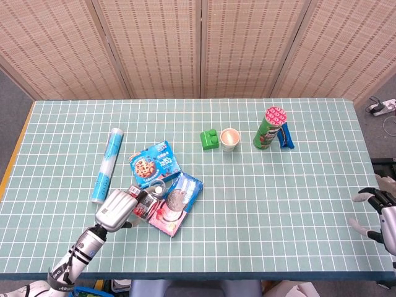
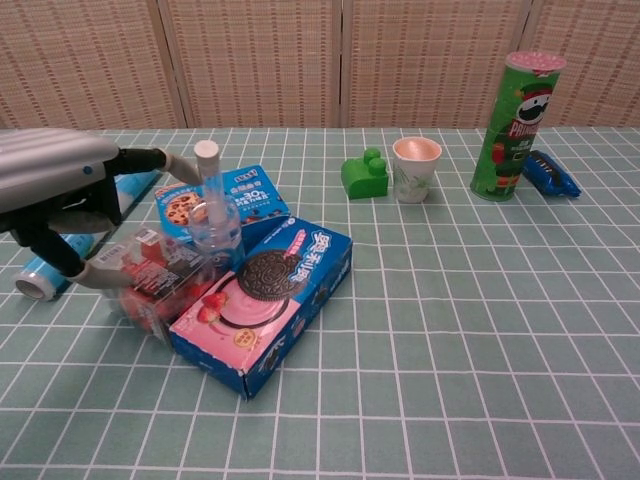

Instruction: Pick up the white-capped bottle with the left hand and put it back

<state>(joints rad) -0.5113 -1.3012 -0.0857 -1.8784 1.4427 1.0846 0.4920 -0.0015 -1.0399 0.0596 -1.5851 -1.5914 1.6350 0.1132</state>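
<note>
The clear bottle (image 2: pixel 214 222) with its white cap (image 2: pixel 207 150) stands upright among the snack packs; in the head view the bottle (image 1: pixel 155 187) shows from above. My left hand (image 2: pixel 58 192) is just left of it with fingers spread, the upper fingertips (image 2: pixel 176 167) reaching the bottle's neck and a lower finger lying over the red pack. It does not enclose the bottle. From above, the left hand (image 1: pixel 116 209) sits at the pile's left edge. My right hand (image 1: pixel 379 211) hovers, fingers apart and empty, at the table's right edge.
Around the bottle lie a red snack pack (image 2: pixel 150 278), a blue-pink Oreo box (image 2: pixel 270 297) and a blue cookie box (image 2: pixel 247 194). A blue tube (image 1: pixel 106 164) lies to the left. Further back stand a green block (image 2: pixel 364 173), a paper cup (image 2: pixel 416 167), a Pringles can (image 2: pixel 518 125) and a blue packet (image 2: pixel 552 172).
</note>
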